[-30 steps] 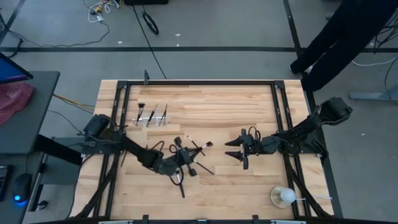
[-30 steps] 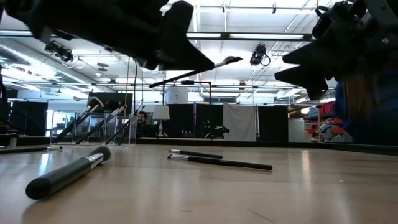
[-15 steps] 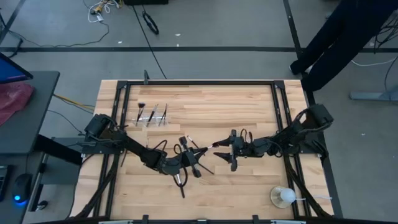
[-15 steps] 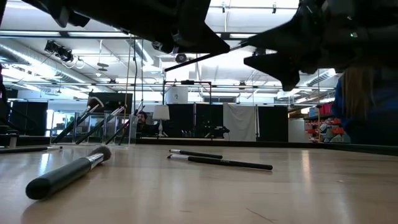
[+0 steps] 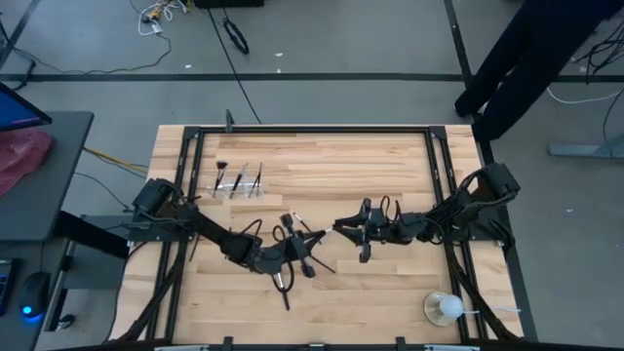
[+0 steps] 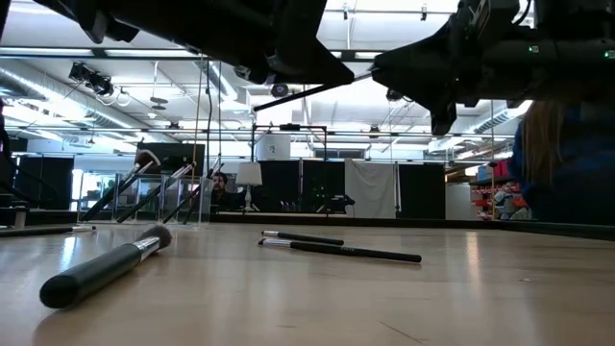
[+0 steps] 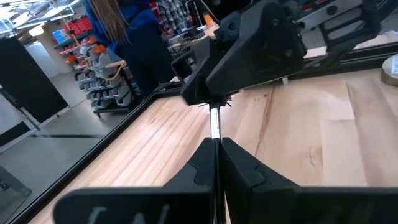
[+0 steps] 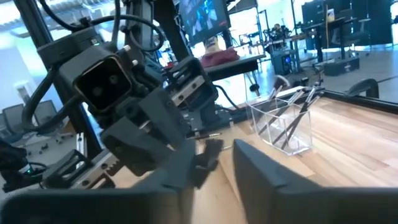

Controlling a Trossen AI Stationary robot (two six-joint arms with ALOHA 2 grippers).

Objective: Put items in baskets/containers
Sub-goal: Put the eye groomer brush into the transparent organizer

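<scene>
- While three brushes point(image 5: 237, 179) stand in the holder point(image 5: 240, 187), others point(image 6: 338, 249) lie mid-counter.
- Left hand point(image 5: 292, 238) grips a brush point(image 7: 214, 122); right hand point(image 5: 343, 223) is half-closed around its tip.

Left gripper point(image 7: 216, 163) clamped on a thin makeup brush point(image 7: 214, 127), right gripper point(image 7: 214, 99) at its tip, wooden table point(image 7: 323, 134) beneath

A pale wooden tabletop point(image 5: 390, 161) carries a clear brush holder point(image 5: 239, 182) near one far corner. Loose makeup brushes point(image 5: 304, 255) lie around its middle, and a white round object point(image 5: 445, 308) sits near a front corner.
</scene>
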